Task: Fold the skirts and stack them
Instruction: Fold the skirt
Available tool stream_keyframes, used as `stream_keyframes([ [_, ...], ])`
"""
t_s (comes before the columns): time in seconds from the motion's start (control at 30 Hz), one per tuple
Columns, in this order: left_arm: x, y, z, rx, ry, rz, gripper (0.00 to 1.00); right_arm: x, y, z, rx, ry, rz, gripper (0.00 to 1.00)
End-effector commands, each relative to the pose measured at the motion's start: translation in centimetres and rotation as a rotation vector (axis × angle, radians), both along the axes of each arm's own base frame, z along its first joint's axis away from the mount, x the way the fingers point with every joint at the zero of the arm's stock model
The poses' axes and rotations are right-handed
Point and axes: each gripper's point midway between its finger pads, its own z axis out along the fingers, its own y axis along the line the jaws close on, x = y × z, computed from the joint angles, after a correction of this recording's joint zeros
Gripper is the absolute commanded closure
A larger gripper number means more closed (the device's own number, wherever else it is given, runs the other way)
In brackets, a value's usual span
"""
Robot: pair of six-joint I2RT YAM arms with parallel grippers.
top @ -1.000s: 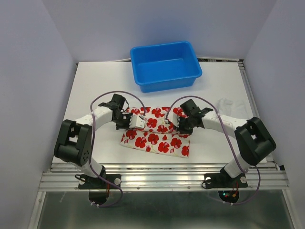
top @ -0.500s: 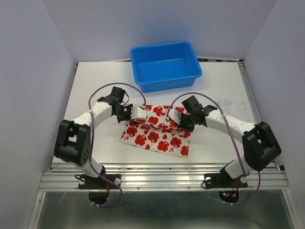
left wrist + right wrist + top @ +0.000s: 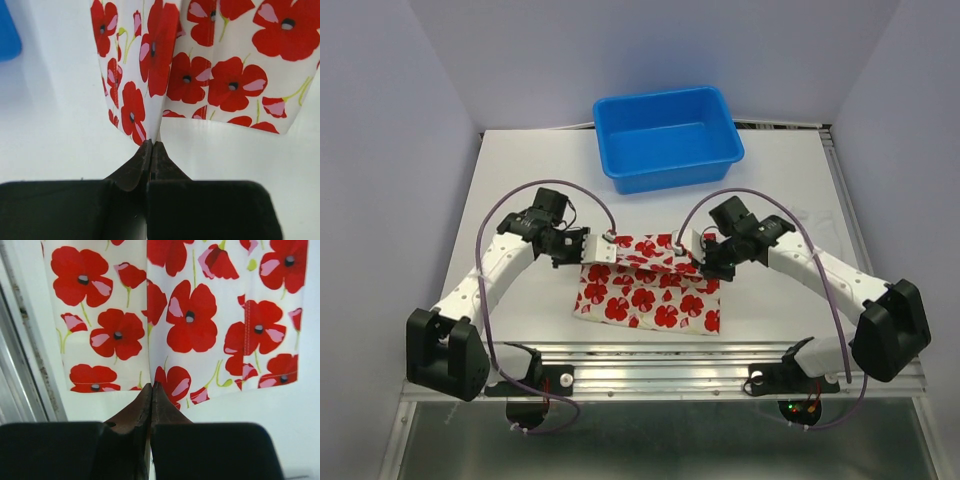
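The flowered skirt [image 3: 645, 297] lies at the near middle of the worktop [image 3: 520, 180] with its far hem lifted. It looks thin, limp and light, likely to sag between holds, so the corners of that hem are the sensible grip. The left pincer [image 3: 604, 246] and right pincer [image 3: 690, 252] are each clamped on one corner. The plain white skirt [image 3: 812, 218], faintly seen, lies apart to the right, and the blue tub [image 3: 668, 135] stands behind, not in the fold's way.

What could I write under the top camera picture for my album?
Left pincer and right pincer pinch the flowery skirt at its far side, blue tub behind.
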Motion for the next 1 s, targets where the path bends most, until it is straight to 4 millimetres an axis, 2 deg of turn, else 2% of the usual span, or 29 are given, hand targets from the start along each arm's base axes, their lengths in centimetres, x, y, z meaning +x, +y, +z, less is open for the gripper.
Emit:
stream_keyframes([
  [0.0, -6.0, 1.2, -3.3, 0.067, 0.193, -0.083, 1.00, -4.7, -0.3, -2.3, -0.028, 0.143, 0.079, 0.99],
  [0.07, -7.8, 1.7, -5.0, 0.093, 0.252, -0.105, 1.00, -5.8, -0.2, -3.3, -0.043, 0.167, 0.110, 0.99],
  [0.13, -9.6, 1.6, -6.6, 0.115, 0.307, -0.126, 1.00, -7.0, -0.1, -5.4, -0.074, 0.198, 0.144, 0.99],
  [0.23, -10.5, 0.3, -8.6, 0.155, 0.340, -0.107, 1.00, -7.3, -0.6, -8.8, -0.139, 0.228, 0.136, 0.99],
  [0.33, -10.2, -0.8, -10.1, 0.178, 0.392, -0.052, 1.00, -5.8, -0.7, -11.0, -0.200, 0.206, 0.108, 0.99],
  [0.37, -9.4, -1.4, -10.7, 0.178, 0.411, -0.024, 1.00, -5.0, -1.2, -12.2, -0.251, 0.196, 0.097, 0.99],
  [0.43, -8.4, -2.1, -10.8, 0.171, 0.434, 0.033, 1.00, -2.7, -0.6, -12.6, -0.255, 0.143, 0.068, 0.99],
  [0.47, -7.9, -2.4, -11.5, 0.174, 0.447, 0.054, 1.00, -1.4, -1.1, -13.4, -0.271, 0.146, 0.033, 0.99],
  [0.53, -7.1, -2.6, -11.9, 0.179, 0.449, 0.102, 1.00, 0.9, -1.4, -13.8, -0.278, 0.138, -0.006, 0.99],
  [0.57, -6.3, -2.9, -12.2, 0.176, 0.441, 0.117, 1.00, 3.2, -1.9, -14.0, -0.286, 0.125, -0.041, 0.99],
  [0.6, -5.6, -2.8, -12.4, 0.184, 0.424, 0.147, 1.00, 4.5, -2.1, -14.0, -0.286, 0.110, -0.059, 0.99],
  [0.63, -5.0, -2.8, -12.8, 0.183, 0.432, 0.184, 1.00, 6.5, -1.9, -13.4, -0.273, 0.067, -0.066, 0.99],
  [0.7, -4.1, -2.6, -13.0, 0.187, 0.422, 0.222, 1.00, 8.8, -3.0, -13.2, -0.270, 0.049, -0.110, 0.99],
  [0.8, -2.4, -2.8, -12.6, 0.158, 0.396, 0.300, 1.00, 10.8, -3.4, -12.9, -0.274, 0.007, -0.121, 0.99],
  [0.9, -0.7, -3.6, -10.9, 0.092, 0.379, 0.388, 1.00, 12.9, -3.6, -10.9, -0.238, -0.070, -0.174, 0.99],
  [0.97, 0.0, -4.6, -9.5, 0.035, 0.387, 0.431, 1.00, 14.6, -4.2, -8.6, -0.190, -0.142, -0.262, 0.99],
])
